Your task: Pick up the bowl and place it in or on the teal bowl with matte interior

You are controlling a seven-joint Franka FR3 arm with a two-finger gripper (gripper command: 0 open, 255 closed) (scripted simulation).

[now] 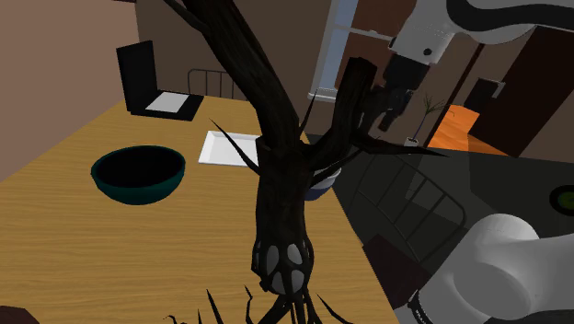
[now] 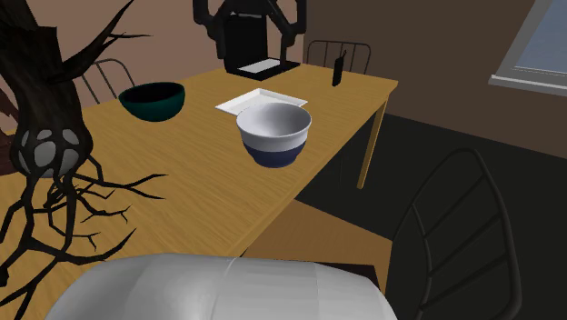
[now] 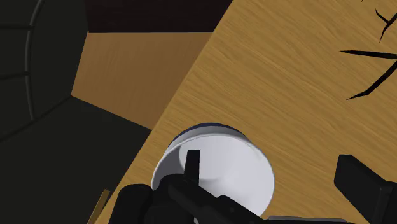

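The gripper [image 3: 268, 158] hangs spread wide over the white bowl [image 2: 274, 134]. A bump could knock it off the table [image 2: 211, 184] edge, at three o'clock in the second exterior view.

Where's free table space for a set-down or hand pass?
Bare wood lies between the dark teal bowl and the white, blue-based bowl, bordered by the flat white tray. Crowded: the black branching tree sculpture spreads roots across the second exterior view's lower left; the white bowl sits at the edge of the wooden table.
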